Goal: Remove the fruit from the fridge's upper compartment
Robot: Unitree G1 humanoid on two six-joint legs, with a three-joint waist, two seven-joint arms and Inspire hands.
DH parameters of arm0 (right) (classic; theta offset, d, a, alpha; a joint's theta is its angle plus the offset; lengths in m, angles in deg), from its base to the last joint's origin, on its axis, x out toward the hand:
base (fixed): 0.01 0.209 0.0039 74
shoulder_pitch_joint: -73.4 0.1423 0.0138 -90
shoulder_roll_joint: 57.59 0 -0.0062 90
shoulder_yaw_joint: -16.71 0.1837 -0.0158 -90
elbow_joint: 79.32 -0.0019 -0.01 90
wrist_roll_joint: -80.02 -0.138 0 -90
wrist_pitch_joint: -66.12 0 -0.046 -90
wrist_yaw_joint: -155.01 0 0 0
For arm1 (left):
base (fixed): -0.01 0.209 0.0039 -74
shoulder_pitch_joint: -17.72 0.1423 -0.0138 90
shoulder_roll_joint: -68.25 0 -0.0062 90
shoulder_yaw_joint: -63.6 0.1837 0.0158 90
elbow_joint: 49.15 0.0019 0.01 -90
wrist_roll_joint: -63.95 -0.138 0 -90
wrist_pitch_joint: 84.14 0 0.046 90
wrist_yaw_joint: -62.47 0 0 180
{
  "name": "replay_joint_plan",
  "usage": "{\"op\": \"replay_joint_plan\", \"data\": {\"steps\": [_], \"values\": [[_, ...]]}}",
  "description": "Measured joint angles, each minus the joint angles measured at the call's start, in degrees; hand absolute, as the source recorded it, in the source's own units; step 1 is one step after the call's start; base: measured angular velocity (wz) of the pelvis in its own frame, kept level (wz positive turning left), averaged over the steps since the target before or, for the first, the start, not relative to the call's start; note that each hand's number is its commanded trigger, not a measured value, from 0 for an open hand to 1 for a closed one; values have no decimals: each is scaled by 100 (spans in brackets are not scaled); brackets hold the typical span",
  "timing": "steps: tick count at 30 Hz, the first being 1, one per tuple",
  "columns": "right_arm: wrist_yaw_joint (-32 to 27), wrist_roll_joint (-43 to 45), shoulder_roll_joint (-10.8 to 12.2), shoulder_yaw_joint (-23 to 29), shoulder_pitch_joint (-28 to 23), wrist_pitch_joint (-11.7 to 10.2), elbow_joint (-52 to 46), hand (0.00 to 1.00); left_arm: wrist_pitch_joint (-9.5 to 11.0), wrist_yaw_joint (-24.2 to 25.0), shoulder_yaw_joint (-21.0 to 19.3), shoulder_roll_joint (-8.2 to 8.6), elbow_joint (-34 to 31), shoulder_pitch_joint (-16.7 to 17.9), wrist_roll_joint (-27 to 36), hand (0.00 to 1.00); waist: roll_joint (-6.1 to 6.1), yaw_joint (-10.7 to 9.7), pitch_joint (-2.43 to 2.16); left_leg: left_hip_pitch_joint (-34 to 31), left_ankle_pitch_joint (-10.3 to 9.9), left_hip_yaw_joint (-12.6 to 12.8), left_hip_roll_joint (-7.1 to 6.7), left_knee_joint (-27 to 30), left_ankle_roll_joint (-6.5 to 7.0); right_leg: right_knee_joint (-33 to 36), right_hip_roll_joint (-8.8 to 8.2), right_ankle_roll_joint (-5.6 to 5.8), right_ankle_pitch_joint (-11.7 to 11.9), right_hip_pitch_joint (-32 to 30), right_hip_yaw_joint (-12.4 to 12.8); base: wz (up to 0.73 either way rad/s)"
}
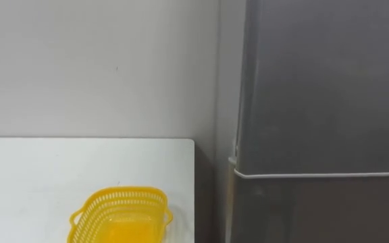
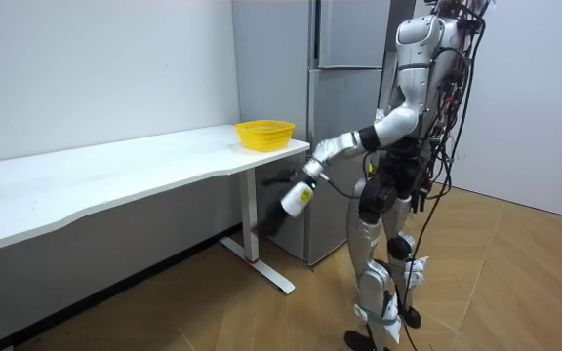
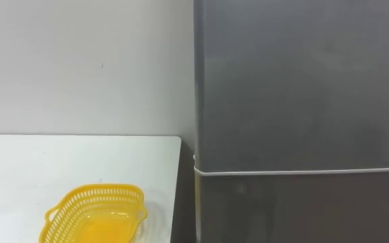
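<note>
Left hand (image 2: 317, 162), room view: held out low towards the room view's left, at the end of an arm stretched forward and down from the shoulder. The black hand is blurred, with no object seen in it, at the lower end of the white forearm, just off the near corner of the table and clear of it.

Robot, room view: stands upright on a wooden floor (image 2: 213, 302), close before the grey fridge (image 2: 344, 117), body turned towards the fridge and the table end.

Table (image 2: 115, 175), room view: long, white-topped, running along a pale wall (image 2: 96, 68) from the room view's left up to the fridge side. A yellow basket (image 2: 264, 134) sits on its far end, near the fridge.

Left eye view: table corner at lower left with the yellow basket on it, near the table's right edge; it looks empty. The fridge stands just right of the table, a narrow gap between them. A pale seam (image 1: 323, 175) runs across the fridge front, parting the upper door (image 1: 323, 81) from the lower door (image 1: 316, 212); both are closed.

Right eye view: same scene, the basket further left and the fridge front taking the right half, seam level, doors closed.
</note>
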Motion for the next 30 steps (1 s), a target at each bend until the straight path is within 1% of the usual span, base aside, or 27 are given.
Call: {"op": "replay_joint_plan", "data": {"steps": [2, 3, 4, 5, 6, 7, 8, 10, 12, 14, 15, 17, 18, 20, 22, 23, 26, 27, 28, 29, 30], "values": [[0, -2, 0, 1, -15, -82, 15, 0, 131, -325, -4, -8, -654, -16, -647, 0, 0, -2, 1, 4, 0, -9, 1, 1, 0, 1, 4, -1, 0, -1, 15, 0], [-1, 0, 0, 6, -24, -107, 14, 0, 160, -403, -13, -11, -776, -29, -832, 0, 2, -1, 0, 6, 0, -10, 1, -1, 1, 2, 4, -1, 1, 0, 19, 0], [0, 2, 4, 35, -30, -111, 13, 0, 218, -542, -49, -19, -1011, -50, -1195, 0, 8, -6, 0, 18, -1, -13, 1, -5, 1, 4, 7, -2, 1, 9, 22, 0], [0, -2, 7, 49, -31, -127, 12, 0, 223, -683, -109, -19, -1332, -51, -1483, 0, 5, -46, 2, -1, -1, -26, 1, -6, 2, 8, 8, -2, 2, 13, 18, 0], [-1, -7, 6, 46, -32, -146, 14, 0, 230, -747, -130, -22, -1511, -50, -1630, 0, 2, -60, 2, -7, -1, -35, 1, -5, 2, 10, 9, -3, 2, 15, 16, 3], [0, -26, 4, 46, -31, -177, 12, 0, 284, -818, -167, -29, -1831, -49, -1924, 0, 2, -63, 2, -11, -1, -40, 1, -6, 2, 18, 9, -2, 1, 5, 16, 0], [2, -27, 3, 46, -28, -183, 12, 0, 342, -844, -168, -47, -1966, -48, -2057, 0, 5, -63, 1, -11, -1, -40, 1, -5, 2, 17, 10, -2, 1, 4, 16, 0], [18, -25, -7, 45, -5, -258, 63, 0, 505, -876, -168, -118, -2486, -62, -2399, 0, 19, -72, 1, 18, -1, -43, -1, -4, 2, 12, 9, -2, 1, 4, 18, 0], [75, 11, -8, 57, 22, -302, 119, 0, 574, -841, -168, -191, -2800, -102, -2578, 0, 20, -95, 3, 2, -1, -80, -3, -4, 2, -6, 11, -2, 2, 0, 8, 2], [140, 69, -5, 167, -16, -392, 150, 0, 588, -593, -180, -317, -3235, -109, -2729, 0, 19, -122, 7, -40, -1, -119, -7, -1, 2, -17, 12, -2, 1, 15, -9, 7], [162, 67, -4, 167, -20, -399, 165, 0, 588, -505, -180, -334, -3369, -110, -2726, 0, 17, -130, 9, -38, -1, -142, -11, -1, 2, -19, 11, -2, 1, 26, -11, 11], [280, 112, 9, 167, 19, -419, 248, 0, 608, -136, -165, -350, -3960, -122, -2733, 0, 12, -176, 20, -35, -1, -192, -15, 15, 2, -18, 9, -1, 1, 27, -3, 9], [317, 143, 9, 165, 19, -424, 245, 0, 616, -30, -154, -355, -4067, -139, -2756, 0, 19, -182, 29, -35, 0, -195, -15, 17, 2, -18, 9, -1, 1, 28, -3, 0], [368, 180, 2, 167, 14, -428, 244, 0, 616, 242, -88, -382, -4349, -180, -2845, 0, 52, -217, 49, -35, 0, -195, -15, 22, 2, -22, 9, -1, 1, 30, -2, 0], [438, 179, -27, 168, 56, -424, 244, 0, 614, 627, 83, -427, -4652, -242, -2872, 0, 97, -247, 77, -38, 0, -180, -14, 18, 2, -43, 11, -1, 1, 28, -12, -2], [471, 179, -35, 168, 56, -424, 245, 0, 614, 739, 131, -453, -4695, -258, -2899, 0, 110, -257, 82, -41, 0, -181, -14, 15, 2, -56, 13, -1, 1, 30, -11, 0], [650, 229, -60, 164, 66, -407, 245, 0, 538, 1522, 406, -666, -4701, -567, -3086, 0, 147, -308, 90, -79, 0, -184, -14, 18, 2, -85, 19, -3, 2, 36, -26, 5], [676, 233, -63, 165, 79, -402, 245, 0, 525, 1654, 442, -712, -4703, -601, -3102, 0, 151, -334, 89, -89, 0, -188, -14, 19, 2, -91, 19, -3, 1, 40, -37, 7], [738, 263, -72, 167, 124, -399, 241, 0, 462, 1915, 526, -822, -4719, -645, -3215, 0, 153, -418, 84, -113, 0, -209, -17, 21, 2, -104, 18, -3, 2, 46, -61, 7], [777, 317, -93, 165, 161, -404, 243, 0, 397, 2186, 649, -889, -4736, -727, -3262, 0, 152, -457, 80, -121, 0, -206, -17, 25, 2, -97, 18, -2, 1, 13, -57, 6], [799, 341, -109, 165, 183, -406, 243, 0, 362, 2312, 722, -926, -4744, -769, -3289, 0, 142, -468, 75, -129, 0, -201, -17, 28, 2, -93, 18, -3, 2, -5, -52, 0]]}}
